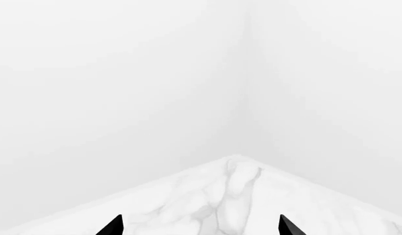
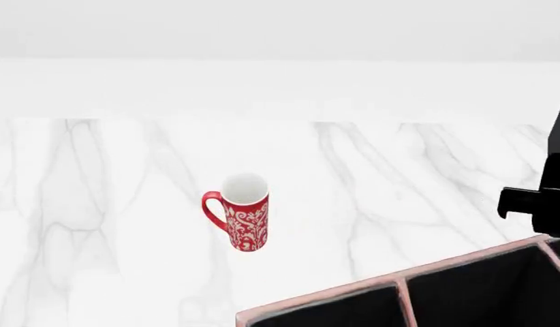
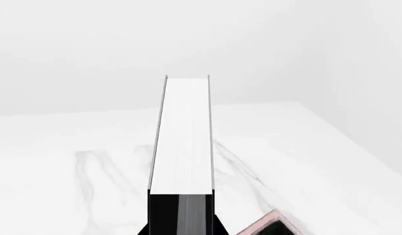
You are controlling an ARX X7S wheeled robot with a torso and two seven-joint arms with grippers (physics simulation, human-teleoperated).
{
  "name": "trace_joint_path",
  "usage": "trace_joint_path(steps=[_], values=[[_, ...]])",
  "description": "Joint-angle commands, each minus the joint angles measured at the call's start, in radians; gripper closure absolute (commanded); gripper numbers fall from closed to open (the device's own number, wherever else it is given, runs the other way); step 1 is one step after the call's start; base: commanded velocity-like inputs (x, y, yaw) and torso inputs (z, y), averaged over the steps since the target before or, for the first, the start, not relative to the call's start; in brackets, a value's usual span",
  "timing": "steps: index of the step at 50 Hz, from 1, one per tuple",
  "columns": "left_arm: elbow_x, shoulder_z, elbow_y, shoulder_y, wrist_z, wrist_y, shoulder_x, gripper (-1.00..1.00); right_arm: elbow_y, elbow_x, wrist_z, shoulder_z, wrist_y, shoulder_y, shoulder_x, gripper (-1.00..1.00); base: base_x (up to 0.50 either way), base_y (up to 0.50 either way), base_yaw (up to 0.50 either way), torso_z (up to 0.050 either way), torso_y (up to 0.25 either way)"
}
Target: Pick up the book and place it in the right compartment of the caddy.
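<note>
1. Book: lifted, grasped in the right gripper; fingers clenched on it, just above the caddy.
2. Left gripper: fingers spread, empty.
3. Mug: on worktop, beyond the caddy.
4. Remaining: lower into the caddy's right compartment, release.

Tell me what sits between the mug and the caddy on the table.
Nothing. In the head view, only bare marble table lies between the red patterned mug and the caddy rim.
</note>
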Motion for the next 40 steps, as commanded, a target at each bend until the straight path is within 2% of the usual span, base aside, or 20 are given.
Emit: trace_joint_path(steps=[1, 9, 16, 40], values=[[0.013, -0.021, 0.005, -0.003, 0.014, -0.005, 0.017, -1.00, -0.057, 0.019, 0.037, 0.169, -0.014, -0.122, 0.035, 1.00, 0.00, 0.00, 0.00, 0.000, 0.000], [0.009, -0.025, 0.002, -0.003, 0.014, -0.003, 0.016, -1.00, -0.078, 0.083, 0.115, 0.275, -0.028, -0.212, 0.037, 1.00, 0.00, 0.00, 0.00, 0.000, 0.001], [0.010, -0.021, -0.002, 0.000, 0.014, 0.004, 0.018, -1.00, -0.078, 0.185, 0.228, 0.312, -0.029, -0.210, 0.056, 1.00, 0.00, 0.00, 0.00, 0.000, 0.001], [0.012, -0.006, -0.009, 0.005, 0.007, 0.019, 0.027, -1.00, -0.035, 0.213, 0.263, 0.326, -0.061, -0.235, 0.040, 1.00, 0.00, 0.00, 0.00, 0.000, 0.001]])
